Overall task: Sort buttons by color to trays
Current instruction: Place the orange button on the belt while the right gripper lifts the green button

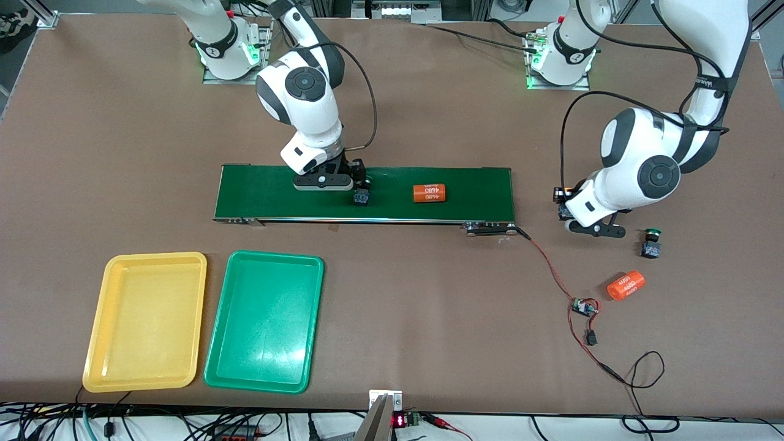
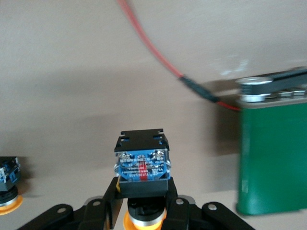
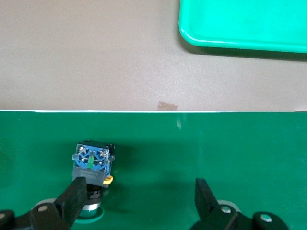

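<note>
A brown tabletop [image 1: 429,318] seen from a high camera, with two white robot arms reaching in from their bases at the top.

Both trays sit side by side near the front camera, toward the right arm's end of the tabletop: a yellow tray [image 1: 104,318] and a green tray [image 1: 217,343]. Both look empty, so by this view no button has been sorted yet and the whole job remains.

A long dark-green conveyor belt [image 1: 465,184] lies in the middle of the tabletop. On it rest an orange cylinder [image 1: 429,193] and one button on the belt [image 3: 92,163], which shows a green rim at its base in the right wrist view. The right gripper [image 3: 136,201] hangs low over that button with its fingers [image 3: 72,196] spread wide apart, one finger just beside the button, nothing held.

The left gripper [image 2: 143,194] is at the left arm's end of the tabletop, just off the end of the belt. Its fingers are clamped on a yellow-capped button [image 2: 142,163], cap toward the gripper, black and blue body pointing away.

A green-capped button [image 1: 652,242] stands on the tabletop near the left gripper. The left wrist view shows another yellow-capped button at the picture's edge [image 2: 7,184]. A second orange cylinder [image 1: 625,285] lies nearer the front camera, beside a red wire [image 1: 551,269].
</note>
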`<state>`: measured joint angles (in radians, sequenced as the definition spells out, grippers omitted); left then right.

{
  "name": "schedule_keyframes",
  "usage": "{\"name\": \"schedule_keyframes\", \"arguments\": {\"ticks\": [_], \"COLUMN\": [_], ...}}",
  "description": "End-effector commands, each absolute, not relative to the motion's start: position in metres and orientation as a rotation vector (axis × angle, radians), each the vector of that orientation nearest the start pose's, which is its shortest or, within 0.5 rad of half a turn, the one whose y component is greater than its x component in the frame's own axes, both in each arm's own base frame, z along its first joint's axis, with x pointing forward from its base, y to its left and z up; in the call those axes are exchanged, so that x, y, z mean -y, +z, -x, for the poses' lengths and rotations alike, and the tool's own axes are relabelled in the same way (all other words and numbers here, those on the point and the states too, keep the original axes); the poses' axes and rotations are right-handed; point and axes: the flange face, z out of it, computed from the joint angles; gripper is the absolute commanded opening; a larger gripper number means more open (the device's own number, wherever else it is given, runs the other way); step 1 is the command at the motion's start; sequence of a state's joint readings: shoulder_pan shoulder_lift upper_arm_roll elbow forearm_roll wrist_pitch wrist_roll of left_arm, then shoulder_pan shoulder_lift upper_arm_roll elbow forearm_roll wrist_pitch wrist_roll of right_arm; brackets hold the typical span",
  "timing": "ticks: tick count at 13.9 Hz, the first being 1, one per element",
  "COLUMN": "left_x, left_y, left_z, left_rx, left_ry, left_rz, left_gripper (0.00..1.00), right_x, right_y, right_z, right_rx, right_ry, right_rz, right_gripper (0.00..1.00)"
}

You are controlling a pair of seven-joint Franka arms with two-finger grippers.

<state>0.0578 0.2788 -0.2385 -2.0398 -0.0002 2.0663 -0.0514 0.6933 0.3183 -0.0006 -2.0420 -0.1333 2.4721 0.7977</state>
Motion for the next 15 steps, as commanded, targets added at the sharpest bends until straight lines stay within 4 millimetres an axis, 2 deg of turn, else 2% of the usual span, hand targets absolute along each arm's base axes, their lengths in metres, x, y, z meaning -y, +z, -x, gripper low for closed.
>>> {"name": "schedule_keyframes", "arguments": {"ticks": [1,2,5,7,9,13,14,15], "left_x": [0.146,0.166,0.200,0.210,0.232,0.256,0.258,0.259], "left_y": [0.300,0.300,0.295,0.279,0.269,0.258,0.258,0.255], "left_z": [-0.551,-0.545,-0.535,-0.534,-0.529,-0.521,-0.522,-0.522], "left_rx": [-0.293,-0.303,-0.310,-0.224,-0.252,-0.263,-0.264,-0.261], "left_ry": [0.420,0.432,0.459,0.485,0.477,0.485,0.473,0.469], "left_rz": [3.155,3.177,3.191,3.222,3.242,3.279,3.282,3.288], "left_gripper": [0.00,0.00,0.00,0.00,0.00,0.03,0.06,0.14], "right_x": [-0.385,-0.382,-0.384,-0.384,-0.390,-0.395,-0.395,-0.395], "right_y": [0.294,0.288,0.286,0.286,0.278,0.267,0.263,0.259], "right_z": [-0.472,-0.474,-0.474,-0.475,-0.475,-0.478,-0.479,-0.479], "right_rx": [-0.045,-0.053,-0.054,-0.086,-0.108,-0.104,-0.102,-0.101], "right_ry": [-0.233,-0.222,-0.226,-0.228,-0.217,-0.226,-0.233,-0.232], "right_rz": [3.126,3.130,3.124,3.119,3.123,3.111,3.104,3.104], "right_gripper": [1.00,1.00,0.99,0.98,0.98,0.98,0.97,0.94]}}
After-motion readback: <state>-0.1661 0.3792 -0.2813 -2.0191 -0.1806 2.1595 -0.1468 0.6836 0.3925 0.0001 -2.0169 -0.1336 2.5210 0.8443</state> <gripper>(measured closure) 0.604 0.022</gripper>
